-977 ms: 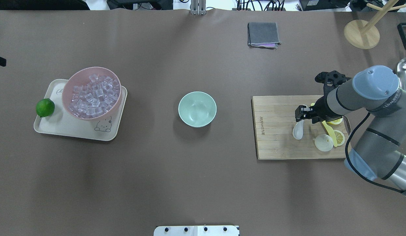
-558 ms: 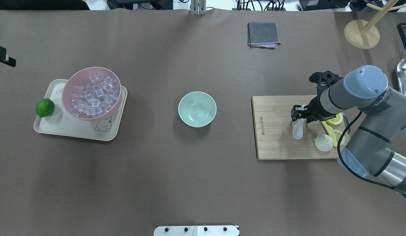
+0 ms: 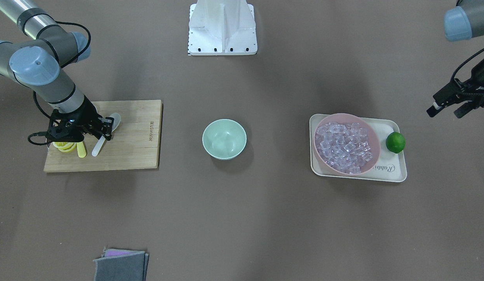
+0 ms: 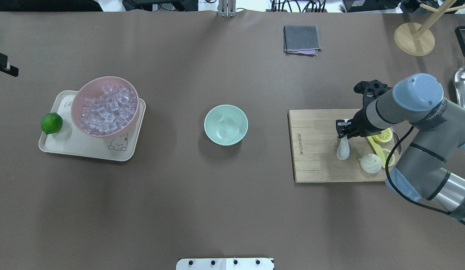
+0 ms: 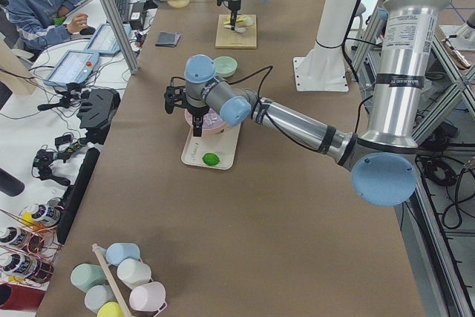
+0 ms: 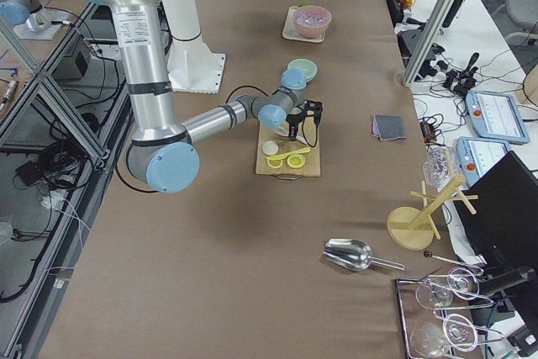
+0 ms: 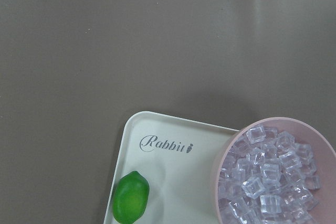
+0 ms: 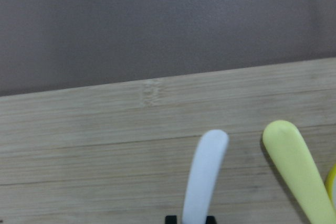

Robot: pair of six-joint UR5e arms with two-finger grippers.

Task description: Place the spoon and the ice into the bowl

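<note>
Seen from overhead, my right gripper (image 4: 343, 130) has its jaws closing around the handle of the small glossy white soup spoon (image 4: 343, 150). The spoon lies on the pale wooden cutting board (image 4: 315, 157), long axis twelve-to-six, deep scoop at six. The smooth round mint-green bowl (image 4: 225, 125) sits at nine o'clock (well apart). Clear lilac-tinted ice cubes (image 4: 105, 108) fill a pink bowl (image 4: 79, 98) farther toward nine. The left gripper (image 3: 445, 111) hovers near them, its jaws apparently parted and empty.

- Right arm (image 4: 423, 116): fat grey tubes, pale blue caps (image 4: 418, 91) on the joints, lettering on one segment.
- Black cable (image 4: 397, 144) runs alongside, and there's the black right gripper (image 4: 342, 131).
- Left arm (image 5: 297, 120): same silver-grey build, black left gripper (image 3: 445, 112).
- White base (image 3: 222, 27), with a row of dark bolts (image 3: 222, 50).
</note>
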